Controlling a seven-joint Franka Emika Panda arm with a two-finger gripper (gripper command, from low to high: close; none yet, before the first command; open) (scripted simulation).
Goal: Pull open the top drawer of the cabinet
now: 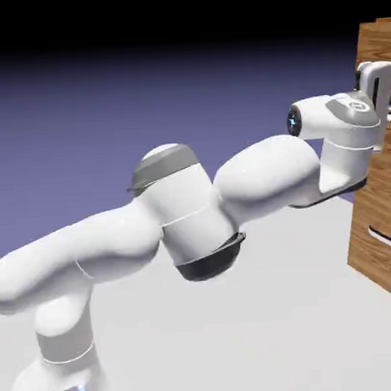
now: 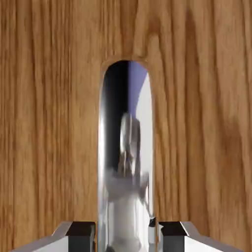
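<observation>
Hand view: the tool [image 2: 126, 237] is closed around the polished bar handle [image 2: 125, 147] (probably slippery, so mid-bar suits best); the wood-grain drawer front [image 2: 49, 123] looks rigid, perhaps heavy.

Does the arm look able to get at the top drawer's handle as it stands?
Yes, it seems so: the gripper is already closed around the handle, a finger on either side, and nothing shows in the way.

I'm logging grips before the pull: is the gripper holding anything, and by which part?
The gripper is closed on the drawer's shiny handle, a fingertip on each long side, near the hand view's bottom edge.
</observation>
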